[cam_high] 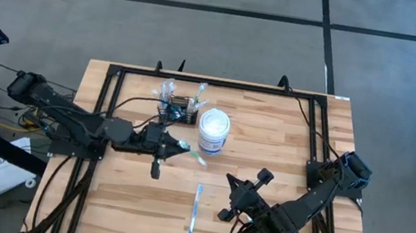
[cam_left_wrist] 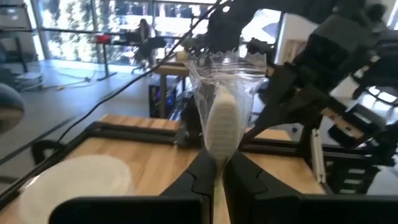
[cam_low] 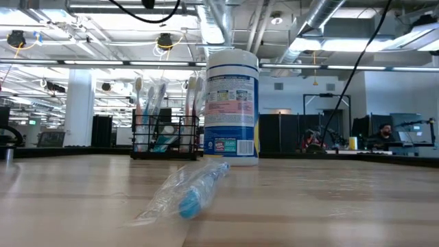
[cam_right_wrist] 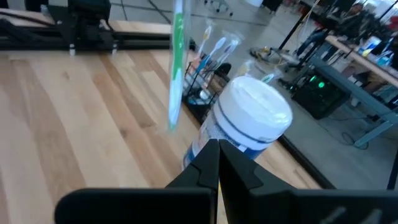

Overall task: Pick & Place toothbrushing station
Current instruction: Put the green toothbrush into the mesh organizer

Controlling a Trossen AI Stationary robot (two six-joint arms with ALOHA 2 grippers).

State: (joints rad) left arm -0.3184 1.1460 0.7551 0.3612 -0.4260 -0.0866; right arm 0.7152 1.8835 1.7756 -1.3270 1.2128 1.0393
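The toothbrushing station, a black wire rack (cam_high: pixel 178 112) with several toothbrushes standing in it, sits on the table's far middle, also in the low view (cam_low: pixel 164 137). Beside it stands a round white tub (cam_high: pixel 213 131). My left gripper (cam_high: pixel 177 146) is near the tub's left side, level and shut on a plastic-wrapped toothbrush (cam_left_wrist: pixel 219 118). Another wrapped toothbrush (cam_high: pixel 195 208) lies flat on the near middle of the table. My right gripper (cam_high: pixel 231 183) hovers shut to the right of it, pointing at the tub, with nothing in it. My left gripper pinches the wrapped toothbrush between its two fingers (cam_left_wrist: pixel 202 180), coming level from the table's left. The bristle end in its clear wrapper (cam_left_wrist: pixel 217 134) sticks out past the fingertips, roughly along them. The brush is lifted clear of the table; the part between the fingers is hidden.
A black frame (cam_high: pixel 197 82) runs round the wooden table's far and side edges. Bare wood lies at the near left and far right. Cables trail by the left arm's base (cam_high: pixel 30 90). Beyond the table, people sit at desks.
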